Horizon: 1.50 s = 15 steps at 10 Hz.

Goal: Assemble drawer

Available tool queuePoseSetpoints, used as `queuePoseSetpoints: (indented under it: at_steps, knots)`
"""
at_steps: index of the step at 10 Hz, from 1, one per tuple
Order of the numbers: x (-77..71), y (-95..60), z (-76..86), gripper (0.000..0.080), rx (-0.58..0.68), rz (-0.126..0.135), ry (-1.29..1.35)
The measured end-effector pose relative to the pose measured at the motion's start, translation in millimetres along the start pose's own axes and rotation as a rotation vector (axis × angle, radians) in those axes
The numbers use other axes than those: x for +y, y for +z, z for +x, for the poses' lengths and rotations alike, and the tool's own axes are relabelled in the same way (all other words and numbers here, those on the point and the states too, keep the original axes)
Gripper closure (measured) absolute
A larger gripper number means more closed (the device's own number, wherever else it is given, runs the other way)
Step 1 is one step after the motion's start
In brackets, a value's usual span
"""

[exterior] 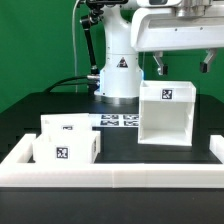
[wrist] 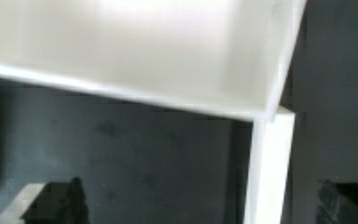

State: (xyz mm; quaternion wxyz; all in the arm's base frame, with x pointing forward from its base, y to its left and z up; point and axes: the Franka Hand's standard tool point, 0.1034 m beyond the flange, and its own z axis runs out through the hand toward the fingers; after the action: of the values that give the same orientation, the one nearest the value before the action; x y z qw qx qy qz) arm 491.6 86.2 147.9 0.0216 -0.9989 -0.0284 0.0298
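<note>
The drawer's big open-fronted white box point(exterior: 165, 113) stands on the black table at the exterior view's right, with a tag on its top front edge. The two small white trays point(exterior: 65, 143) sit close together at the exterior view's left, each with a tag. My gripper point(exterior: 181, 67) hangs open and empty just above the big box. In the wrist view the box's pale inside point(wrist: 140, 45) and one thin wall edge point(wrist: 274, 165) show. The white rail runs down between my dark fingertips point(wrist: 60, 200). My gripper point(wrist: 202, 205) touches nothing.
The marker board point(exterior: 120, 121) lies flat behind the trays, next to the robot's white base point(exterior: 117, 75). A long low white rail point(exterior: 110, 176) edges the table's front and both sides. A green backdrop stands behind.
</note>
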Motion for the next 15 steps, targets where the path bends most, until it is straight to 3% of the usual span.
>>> queuePoseSetpoints:
  at_steps: [2, 6, 8, 13, 14, 15]
  knots:
    - [-5.9, 9.4, -14.8, 0.0150, 0.020, -0.003, -0.009]
    - [-5.8, 10.4, -12.2, 0.0150, 0.035, 0.000, 0.040]
    - [-13.3, 30.2, -28.8, 0.0150, 0.068, 0.005, 0.123]
    - [-21.1, 46.4, -37.5, 0.0150, 0.043, 0.003, 0.110]
    - [-21.1, 46.1, -36.9, 0.0275, 0.044, 0.003, 0.111]
    - [-21.1, 46.1, -36.9, 0.0275, 0.044, 0.003, 0.109]
